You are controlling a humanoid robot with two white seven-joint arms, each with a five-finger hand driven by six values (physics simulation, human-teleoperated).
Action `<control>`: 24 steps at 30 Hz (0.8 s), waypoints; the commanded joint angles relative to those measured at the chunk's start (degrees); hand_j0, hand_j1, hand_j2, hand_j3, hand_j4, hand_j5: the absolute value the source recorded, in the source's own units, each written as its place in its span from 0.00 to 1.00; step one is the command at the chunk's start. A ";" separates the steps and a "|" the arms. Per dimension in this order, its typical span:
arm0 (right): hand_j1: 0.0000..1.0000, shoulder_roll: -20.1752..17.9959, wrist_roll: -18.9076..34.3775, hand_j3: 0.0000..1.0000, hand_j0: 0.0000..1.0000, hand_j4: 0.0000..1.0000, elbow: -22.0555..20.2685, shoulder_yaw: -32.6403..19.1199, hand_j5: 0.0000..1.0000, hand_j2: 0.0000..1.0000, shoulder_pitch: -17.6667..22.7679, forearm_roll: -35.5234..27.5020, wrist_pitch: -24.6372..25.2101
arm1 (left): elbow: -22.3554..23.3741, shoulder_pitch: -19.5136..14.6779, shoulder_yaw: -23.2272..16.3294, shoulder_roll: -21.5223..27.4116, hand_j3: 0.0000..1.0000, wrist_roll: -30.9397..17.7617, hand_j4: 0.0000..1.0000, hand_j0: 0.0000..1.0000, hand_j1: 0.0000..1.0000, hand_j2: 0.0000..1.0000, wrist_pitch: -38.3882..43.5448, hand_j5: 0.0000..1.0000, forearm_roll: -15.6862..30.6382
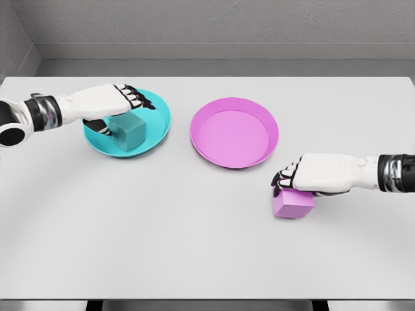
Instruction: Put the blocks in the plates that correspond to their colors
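Table — teal block in teal plate.

The left arm enters from the left edge, in the upper left of the frame, and reaches to the right. Its hand is palm down, the dark fingers stretched out to the right (whether they grip anything is not clear). The right arm enters from the right edge, lower right, reaching left. Its hand is also palm down, fingers bent over its front.
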 commanded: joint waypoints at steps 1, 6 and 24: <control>0.54 -0.12 0.02 0.54 0.54 0.54 0.00 -0.51 0.54 0.54 0.00 -0.74 0.09 | -1.25 0.00 0.05 1.78 1.00 0.03 1.00 1.00 1.00 1.00 0.08 1.00 0.45; 0.54 0.32 0.02 0.54 0.54 0.54 0.00 -3.24 0.54 0.54 0.53 -1.18 0.09 | -3.36 0.62 0.32 7.14 1.00 0.12 1.00 1.00 1.00 1.00 0.08 1.00 2.65; 0.54 3.13 0.19 0.54 0.54 0.54 0.00 -3.59 0.54 0.54 -1.32 -1.18 7.93 | -14.18 9.67 8.84 20.06 1.00 0.03 1.00 1.00 1.00 1.00 0.08 1.00 6.43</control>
